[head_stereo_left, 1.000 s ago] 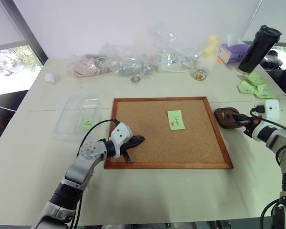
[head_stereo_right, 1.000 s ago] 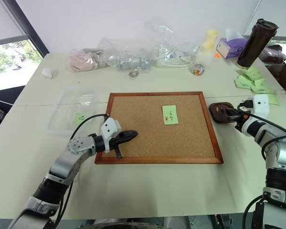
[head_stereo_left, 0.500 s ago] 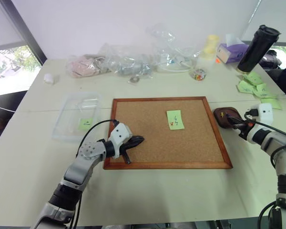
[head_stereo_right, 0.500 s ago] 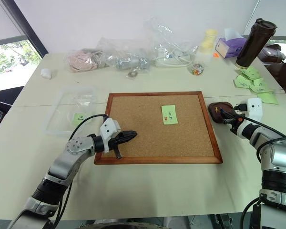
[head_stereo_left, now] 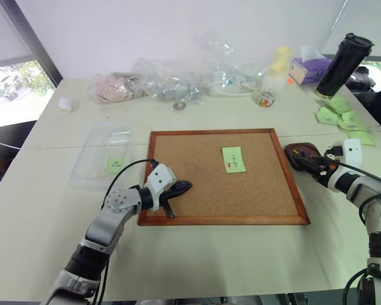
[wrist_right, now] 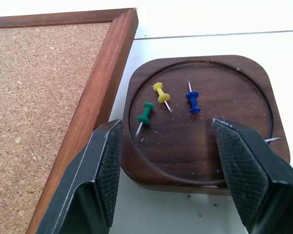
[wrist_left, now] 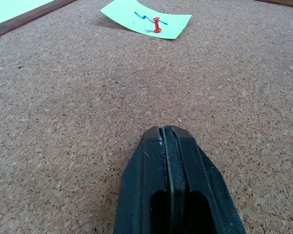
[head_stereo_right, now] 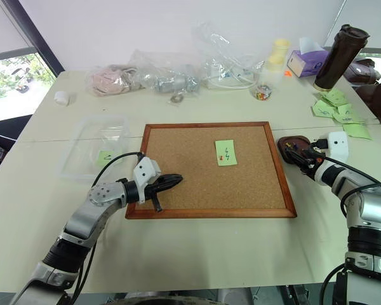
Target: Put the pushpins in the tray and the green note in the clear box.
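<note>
Green (wrist_right: 145, 112), yellow (wrist_right: 159, 91) and blue pushpins (wrist_right: 193, 100) lie in a dark brown tray (wrist_right: 205, 165); at upper centre, a red pushpin (wrist_left: 156, 24) marks a light green note (wrist_left: 145, 18) with dark blue handwriting on speckled tan corkboard (wrist_left: 63, 112).

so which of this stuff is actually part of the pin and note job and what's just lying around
Job:
- tray with green, yellow and blue pushpins
- red pushpin in the green note on the corkboard
- clear box
- right gripper, open by the tray
- left gripper, shut

Lying about:
- plastic bags
- tissue box
- dark tumbler
- loose green notes
</note>
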`<state>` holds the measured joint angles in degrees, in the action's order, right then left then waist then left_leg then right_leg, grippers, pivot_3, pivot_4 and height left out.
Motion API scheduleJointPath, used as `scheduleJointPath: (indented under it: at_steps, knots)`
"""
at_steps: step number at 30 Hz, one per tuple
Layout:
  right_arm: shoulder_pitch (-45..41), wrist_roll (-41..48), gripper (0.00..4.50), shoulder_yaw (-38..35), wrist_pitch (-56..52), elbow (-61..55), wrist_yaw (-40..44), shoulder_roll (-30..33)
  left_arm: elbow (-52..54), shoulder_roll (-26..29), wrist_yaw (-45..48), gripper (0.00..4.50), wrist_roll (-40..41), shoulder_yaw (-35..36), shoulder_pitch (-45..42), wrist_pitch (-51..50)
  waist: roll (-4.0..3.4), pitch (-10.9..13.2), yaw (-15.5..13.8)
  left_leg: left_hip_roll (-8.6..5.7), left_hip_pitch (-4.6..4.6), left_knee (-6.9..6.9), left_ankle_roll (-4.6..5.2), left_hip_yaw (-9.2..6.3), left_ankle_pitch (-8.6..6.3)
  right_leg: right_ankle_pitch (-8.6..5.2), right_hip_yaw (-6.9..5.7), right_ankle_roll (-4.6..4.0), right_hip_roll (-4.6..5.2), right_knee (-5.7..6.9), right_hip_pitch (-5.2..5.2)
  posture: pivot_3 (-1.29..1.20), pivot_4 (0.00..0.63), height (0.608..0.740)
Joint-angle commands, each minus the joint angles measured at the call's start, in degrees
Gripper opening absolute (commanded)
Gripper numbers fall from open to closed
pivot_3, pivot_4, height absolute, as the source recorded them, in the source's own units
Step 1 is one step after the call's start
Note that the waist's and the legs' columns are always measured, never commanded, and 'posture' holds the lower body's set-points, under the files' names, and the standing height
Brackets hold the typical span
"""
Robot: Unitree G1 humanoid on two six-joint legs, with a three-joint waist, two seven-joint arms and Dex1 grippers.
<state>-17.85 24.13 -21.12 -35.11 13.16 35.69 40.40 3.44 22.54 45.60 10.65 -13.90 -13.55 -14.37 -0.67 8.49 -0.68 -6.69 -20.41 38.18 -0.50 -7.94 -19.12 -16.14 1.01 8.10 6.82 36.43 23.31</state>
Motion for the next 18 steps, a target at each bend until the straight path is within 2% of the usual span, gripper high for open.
scheduleJointPath:
  at_steps: [1,5,9,13,18]
  knots:
    - [-2.0,4.1,2.91,-1.0,-2.2,-8.0,2.1,0.8,-1.9,0.5,0.5,0.00,-1.5,-2.1,1.9,-1.9,-0.03,0.0,0.0,0.00,0.00,0.00,0.00,0.00,0.00,0.00,0.00,0.00,0.00,0.00,0.01,0.00,0.150,0.740]
    - [-3.7,7.3,2.91,2.1,-6.4,-16.3,3.4,0.1,-2.0,0.5,0.6,0.00,-1.5,-2.1,1.8,-1.8,-0.06,0.0,0.0,0.01,-0.01,0.00,0.00,0.00,0.00,0.00,0.01,0.00,0.00,0.00,0.01,0.00,0.150,0.740]
    - [-5.5,8.8,2.91,8.7,-9.2,-23.6,3.4,-2.9,-2.3,0.4,0.5,0.00,-1.5,-2.0,1.4,-1.9,-0.05,0.0,-0.1,0.03,-0.01,0.00,0.00,-0.02,0.00,0.00,0.00,0.00,0.00,-0.01,0.01,0.00,0.150,0.740]
    - [-5.5,6.0,2.91,16.5,-7.5,-24.7,2.9,-7.0,-2.2,0.3,0.4,0.00,-1.6,-2.0,1.4,-1.9,-0.04,0.0,-0.1,0.01,-0.03,0.00,0.00,-0.02,0.00,0.00,0.00,0.00,0.00,-0.01,0.01,0.00,0.150,0.740]
    - [-4.2,1.4,2.91,22.5,-3.9,-22.6,2.7,-9.3,-1.4,0.3,-0.2,0.00,-1.4,-1.8,2.0,-2.2,-0.04,0.0,0.0,0.01,-0.03,0.00,0.00,-0.03,0.00,0.00,-0.01,0.00,0.00,-0.01,0.03,0.00,0.150,0.740]
